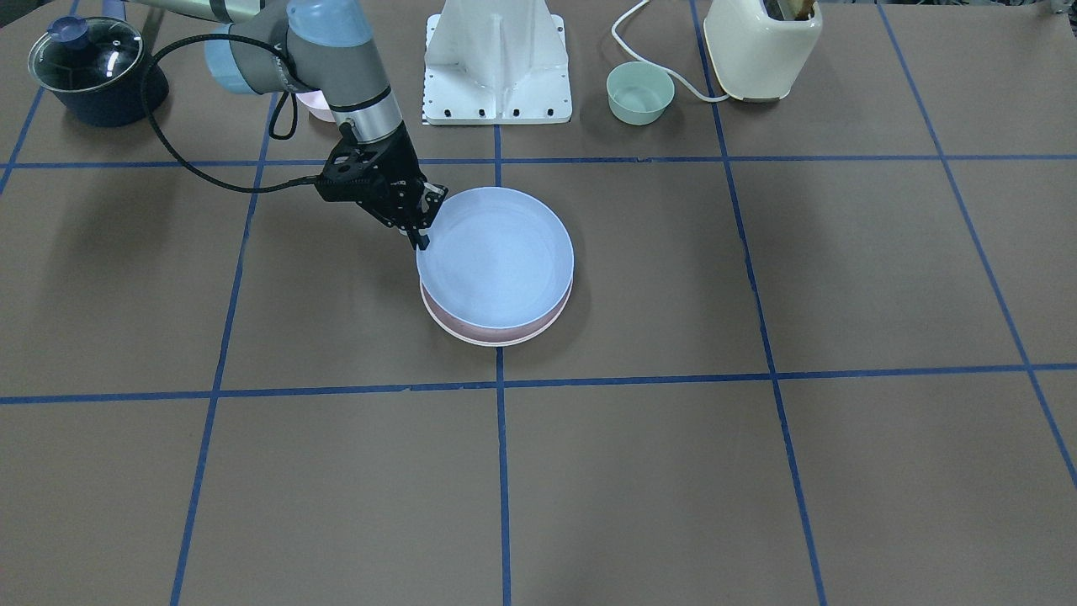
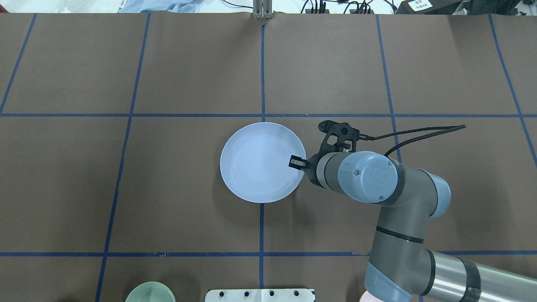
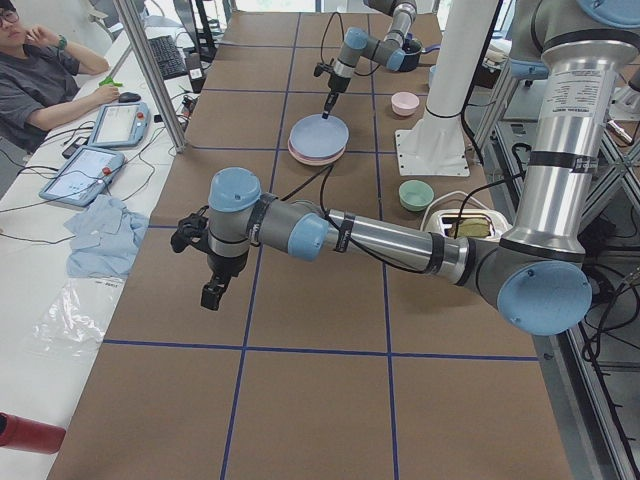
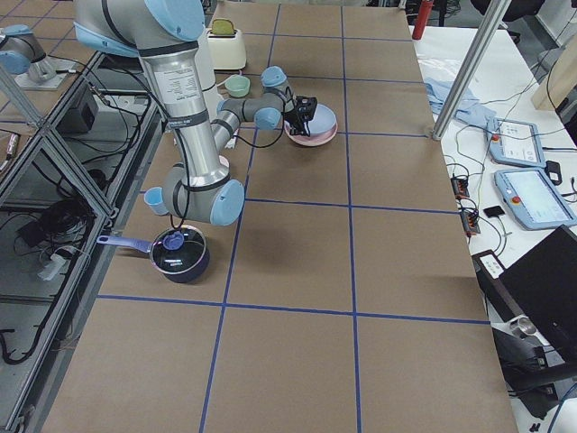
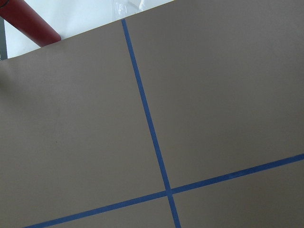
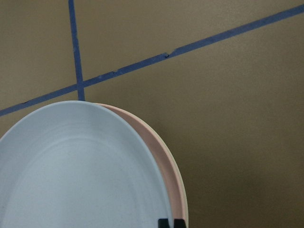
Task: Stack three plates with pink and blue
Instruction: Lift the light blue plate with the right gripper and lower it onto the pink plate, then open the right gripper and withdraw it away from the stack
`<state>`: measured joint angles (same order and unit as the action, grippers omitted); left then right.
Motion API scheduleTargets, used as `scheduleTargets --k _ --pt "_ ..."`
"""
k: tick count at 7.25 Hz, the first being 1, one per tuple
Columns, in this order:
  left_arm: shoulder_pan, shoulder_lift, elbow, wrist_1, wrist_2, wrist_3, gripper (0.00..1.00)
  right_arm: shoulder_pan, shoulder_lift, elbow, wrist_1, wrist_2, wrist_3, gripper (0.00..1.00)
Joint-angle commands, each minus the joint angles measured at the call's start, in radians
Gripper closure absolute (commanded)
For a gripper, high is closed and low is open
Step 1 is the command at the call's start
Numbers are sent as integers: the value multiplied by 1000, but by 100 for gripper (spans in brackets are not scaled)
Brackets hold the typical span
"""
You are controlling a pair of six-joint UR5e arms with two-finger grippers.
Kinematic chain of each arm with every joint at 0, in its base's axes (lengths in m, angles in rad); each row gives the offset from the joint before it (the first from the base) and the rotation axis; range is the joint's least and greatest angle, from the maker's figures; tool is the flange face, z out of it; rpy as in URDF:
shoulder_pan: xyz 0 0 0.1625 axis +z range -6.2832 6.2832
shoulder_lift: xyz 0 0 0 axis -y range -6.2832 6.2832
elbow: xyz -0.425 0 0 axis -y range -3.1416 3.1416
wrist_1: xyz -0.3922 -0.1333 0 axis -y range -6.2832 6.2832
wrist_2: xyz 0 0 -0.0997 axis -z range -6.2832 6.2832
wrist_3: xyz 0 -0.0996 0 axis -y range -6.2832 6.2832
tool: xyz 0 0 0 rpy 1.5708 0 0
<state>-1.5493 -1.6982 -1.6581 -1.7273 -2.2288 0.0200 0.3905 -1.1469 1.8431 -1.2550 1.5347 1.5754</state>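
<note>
Far left, at the back of the table, sat a dark pot under its glass lid. Next along came the robot's right arm, reaching down and in, a black cable looping off its wrist. A small pink bowl sat half hidden behind that arm.

And there was the action: the right gripper had its jaws drawn narrow, pinching the rim of the blue plate on the side nearest the arm. The wrist camera caught two dark fingertips straddling that edge.

The blue plate hung near the middle of the table, over a blue tape line. It was held just above the pink plate, with a crescent of pink peeking out from under it. The two were nearly centred on each other.

Moving right, a white mounting base stood at the back, then a small green bowl, then a cream toaster just beside it.

The left gripper hung over bare table, well apart from the plates. It was seen only from the side, so how its jaws stood I could not tell.
</note>
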Motion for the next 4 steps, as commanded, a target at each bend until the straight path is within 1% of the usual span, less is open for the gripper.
scheduleTargets --k 1,2,3,4 --pt "0 0 1 0 0 0 0 -7 19 -35 -3 -30 -12 1" --pt "0 0 3 0 0 -3 0 -5 19 -28 -4 -30 -15 0" --pt "0 8 9 -2 0 -8 0 40 51 -21 -68 -9 -65 0" --pt "0 20 12 -2 1 -9 0 115 106 -18 -196 66 -149 0"
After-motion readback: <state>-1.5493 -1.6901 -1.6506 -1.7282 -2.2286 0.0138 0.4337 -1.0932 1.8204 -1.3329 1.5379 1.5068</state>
